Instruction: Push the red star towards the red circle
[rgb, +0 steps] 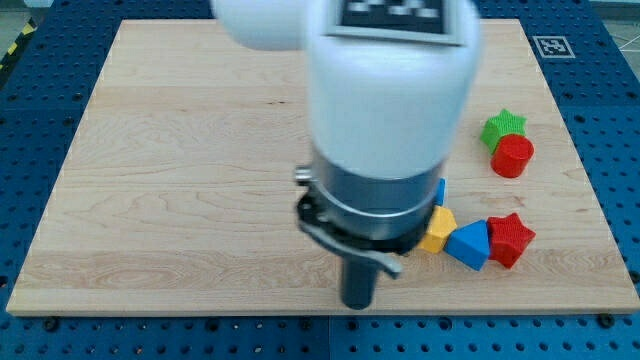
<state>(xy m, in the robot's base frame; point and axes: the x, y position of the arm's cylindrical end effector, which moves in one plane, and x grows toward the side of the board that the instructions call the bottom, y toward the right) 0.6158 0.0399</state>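
One dark rod, no fingers to part or clamp: my tip (358, 303) sits near the board's bottom edge, touching nothing. Red star (511, 238) lies near the right edge, touching the blue block (469, 244); red circle (513, 156) beyond it.

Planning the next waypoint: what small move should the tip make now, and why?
Probably slide my tip toward the view's right, passing below the blue block, to get under the red star. The red circle sits above the star toward the view's top, beside the green star, so the push must go upward.
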